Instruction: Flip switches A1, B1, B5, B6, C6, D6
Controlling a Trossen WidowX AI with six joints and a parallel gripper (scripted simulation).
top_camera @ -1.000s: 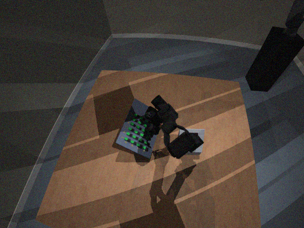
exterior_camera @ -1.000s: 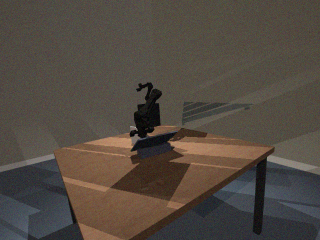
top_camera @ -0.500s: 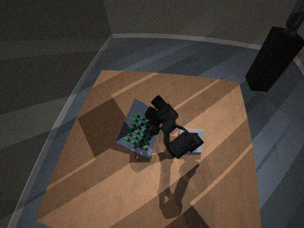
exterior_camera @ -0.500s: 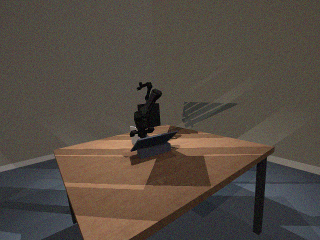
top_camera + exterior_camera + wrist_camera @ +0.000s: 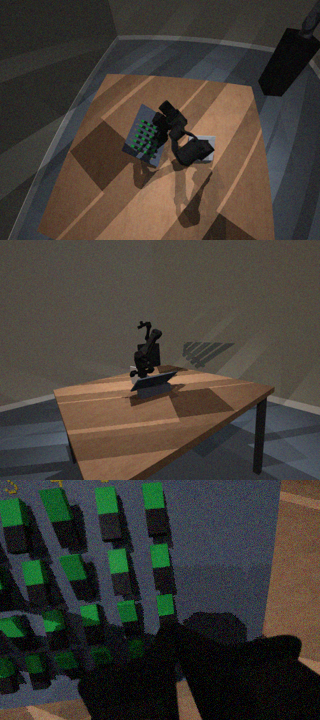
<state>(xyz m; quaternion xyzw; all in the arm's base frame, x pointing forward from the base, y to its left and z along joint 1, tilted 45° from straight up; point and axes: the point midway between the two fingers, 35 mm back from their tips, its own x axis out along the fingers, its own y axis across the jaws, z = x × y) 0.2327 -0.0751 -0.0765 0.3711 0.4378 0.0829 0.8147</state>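
Observation:
The blue-grey switch panel (image 5: 144, 109) (image 5: 154, 381) (image 5: 215, 545) stands tilted on its base, with rows of green-and-black rocker switches. My gripper (image 5: 168, 625) is shut and empty; its dark fingertips are at the lower, black end of switch C6 (image 5: 165, 605) in the wrist view and hide the D6 place. Whether they touch is not clear. Switches B6 (image 5: 160, 556), A6 (image 5: 153, 496), B5 (image 5: 118, 561) and D5 (image 5: 135, 649) show nearby. A1 and B1 are outside the wrist view. Shadow makes the bottom row's rocker tilts hard to read.
The arm (image 5: 178, 126) (image 5: 147, 348) covers the panel's right part in the top view. A pale block (image 5: 210, 140) is under the arm's base side on the wooden table (image 5: 144, 214) (image 5: 116, 444). A black pedestal (image 5: 286, 62) stands beyond the table. Striped shadows cross everything.

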